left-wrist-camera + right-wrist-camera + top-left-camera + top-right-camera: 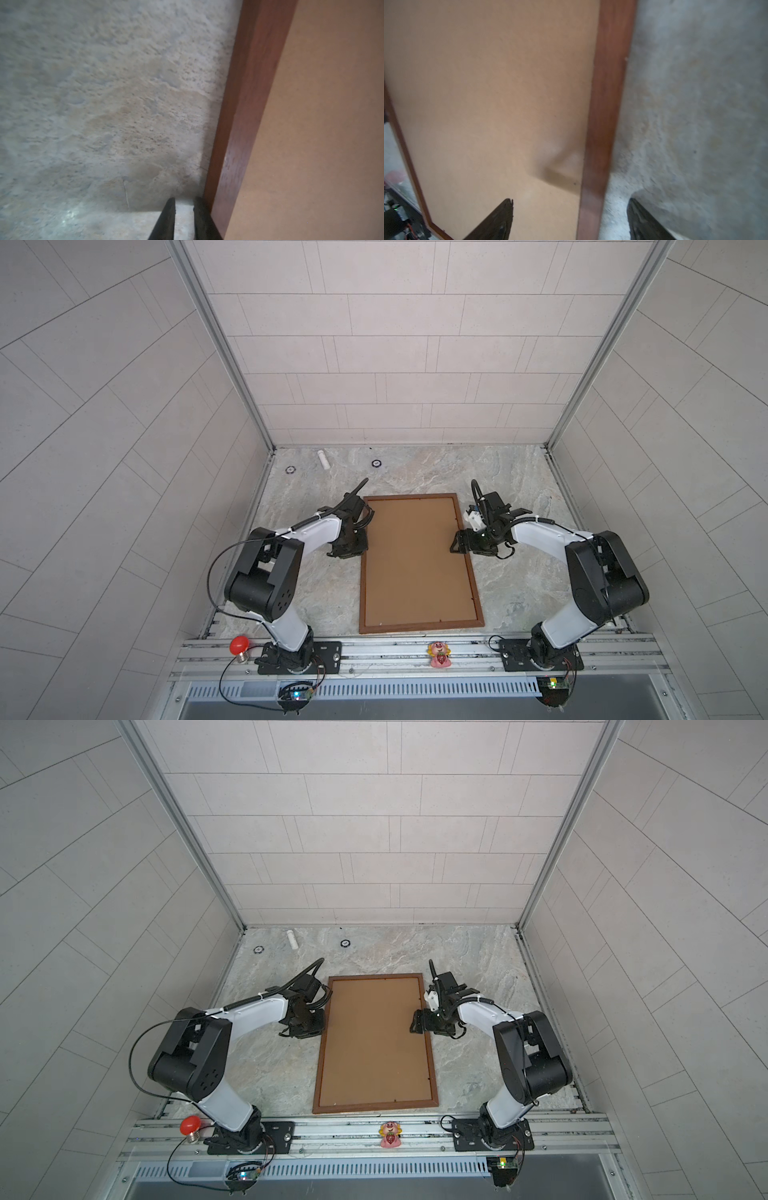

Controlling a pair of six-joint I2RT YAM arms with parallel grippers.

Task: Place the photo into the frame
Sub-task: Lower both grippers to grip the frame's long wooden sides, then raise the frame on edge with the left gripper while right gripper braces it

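Brown frame (607, 93) edge lies inside wide-spread right claw (570, 200).

board (415, 564) in frame (419, 626) | frame on table (519, 489) | left tool (184, 207) beside left edge | right tool (570, 201) astride right edge

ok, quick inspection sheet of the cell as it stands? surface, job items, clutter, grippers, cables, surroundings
surface: marbled table, flat.
job's things: frame lies flat, back up, brown board seated inside it; photo not seen.
clutter: white tube and two black rings at the far left; red bulb and pink toy on the front rail.
grippers: left gripper low beside the frame's left side, narrowly open, holding nothing; right gripper open, straddling the frame's right side.
cables: black cable loops left of the frame, clear of it.
surroundings: tiled walls; nothing else seen.
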